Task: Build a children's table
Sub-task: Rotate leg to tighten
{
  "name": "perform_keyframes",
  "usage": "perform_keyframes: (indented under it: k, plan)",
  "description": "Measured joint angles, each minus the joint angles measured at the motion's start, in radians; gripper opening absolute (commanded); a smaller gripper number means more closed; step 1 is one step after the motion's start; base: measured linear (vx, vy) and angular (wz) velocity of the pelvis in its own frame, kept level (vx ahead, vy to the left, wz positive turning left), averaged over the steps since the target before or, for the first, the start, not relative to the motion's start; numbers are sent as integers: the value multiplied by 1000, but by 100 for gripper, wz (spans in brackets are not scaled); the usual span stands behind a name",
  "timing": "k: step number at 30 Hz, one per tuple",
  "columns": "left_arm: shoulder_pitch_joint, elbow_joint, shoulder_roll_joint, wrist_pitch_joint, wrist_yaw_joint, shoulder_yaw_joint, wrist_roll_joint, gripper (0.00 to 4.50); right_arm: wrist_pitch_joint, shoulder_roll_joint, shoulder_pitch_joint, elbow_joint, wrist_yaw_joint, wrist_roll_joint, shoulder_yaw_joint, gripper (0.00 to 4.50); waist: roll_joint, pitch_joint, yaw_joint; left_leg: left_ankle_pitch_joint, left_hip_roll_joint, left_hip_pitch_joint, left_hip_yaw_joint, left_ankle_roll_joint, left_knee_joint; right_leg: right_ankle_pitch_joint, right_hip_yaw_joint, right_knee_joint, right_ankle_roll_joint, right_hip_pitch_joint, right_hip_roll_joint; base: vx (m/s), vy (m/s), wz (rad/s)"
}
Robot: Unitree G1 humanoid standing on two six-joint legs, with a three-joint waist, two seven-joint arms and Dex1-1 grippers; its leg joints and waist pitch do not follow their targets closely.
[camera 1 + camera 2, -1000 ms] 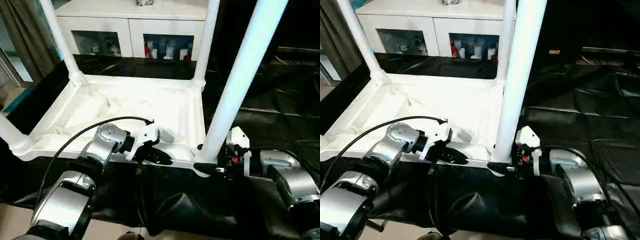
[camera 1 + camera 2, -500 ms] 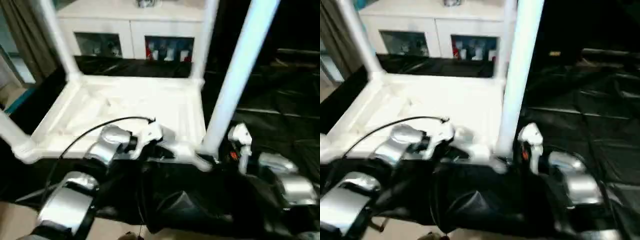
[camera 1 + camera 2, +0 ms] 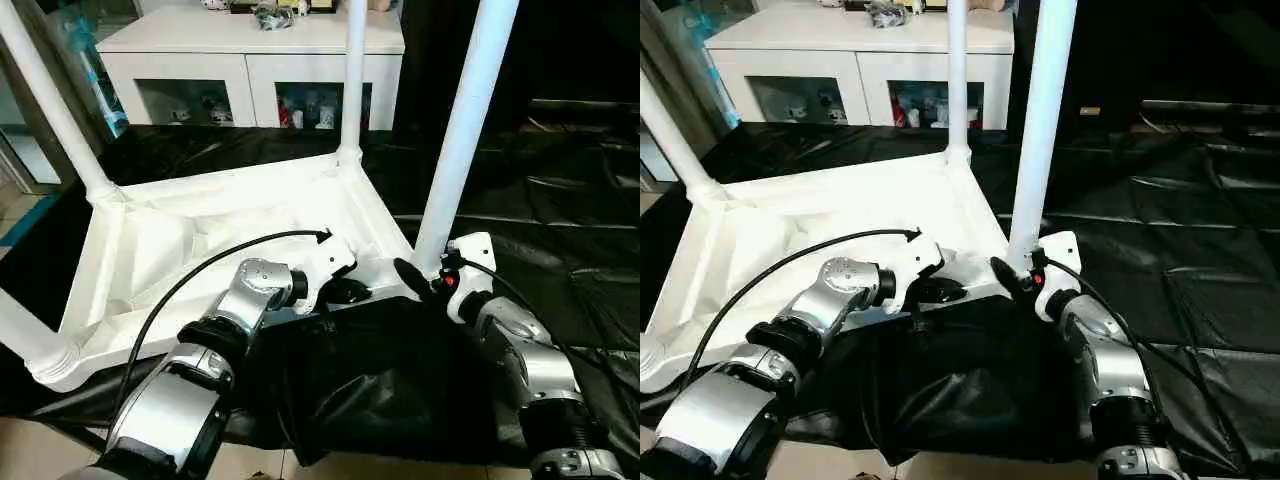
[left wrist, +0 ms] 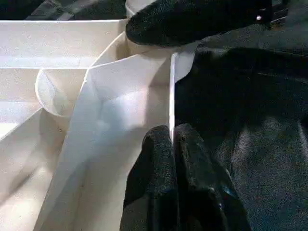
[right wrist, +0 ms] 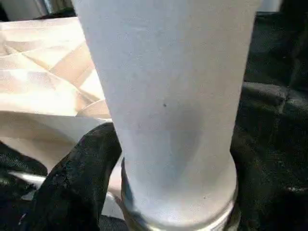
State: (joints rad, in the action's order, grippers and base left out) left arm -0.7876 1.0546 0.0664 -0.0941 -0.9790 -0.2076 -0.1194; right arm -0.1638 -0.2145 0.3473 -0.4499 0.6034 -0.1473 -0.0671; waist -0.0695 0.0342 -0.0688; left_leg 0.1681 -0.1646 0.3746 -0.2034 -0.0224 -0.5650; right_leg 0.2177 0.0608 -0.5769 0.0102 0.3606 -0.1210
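The white children's table lies upside down on the black-covered work table, ribbed underside up, with its legs standing upright. My left gripper is shut on the thin near rim of the top; in the left wrist view its fingertips pinch that edge. My right gripper is shut on the base of the near-right leg, just above its corner socket. In the right wrist view this leg stands against one black finger. The far-right leg, far-left leg and near-left leg stand in their sockets.
A white cabinet with glass doors stands behind the work table. The black cover hangs in loose folds over the front edge below my grippers. A black cable arcs over my left forearm. Floor shows at the left.
The whole table has turned on the black cover: its left end swung toward me, its right end away. Both grippers kept their hold and moved with the table. The camera also shifted.
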Motion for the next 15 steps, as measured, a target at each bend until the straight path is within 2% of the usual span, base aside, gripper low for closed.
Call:
perform_keyframes:
  k: [4, 8, 12, 15]
  plan:
    - [0, -14, 26, -4, -70, -1, 8, 0, 0, -75, -5, 10, 155, -17, 27, 387, -1, -1, -5, 0, -1, 3, 0, 0, 0, -15, 1, -1, -7, -2, 0, 0, 0, 0]
    - [5, -32, 79, -46, -203, -10, 27, 0, -14, -177, -30, 59, 358, -61, 65, 387, -3, -2, -20, -2, -9, 14, 0, 2, -2, -14, 6, -3, 2, 7, 4, 0, 0, 0]
    - [10, -46, 112, -67, -295, -14, 38, 0, -22, -216, -37, 82, 476, -81, 85, 387, -3, -2, -25, -4, -14, 22, 0, 6, -6, -11, 6, -5, 4, 14, 8, 17, -8, -1]
    - [10, -56, 129, -67, -348, -15, 45, 0, -21, -237, -37, 88, 539, -92, 101, 387, -3, -2, -30, -1, -13, 32, 0, 9, -15, -8, 5, -16, -2, 25, 6, 0, 0, 0]
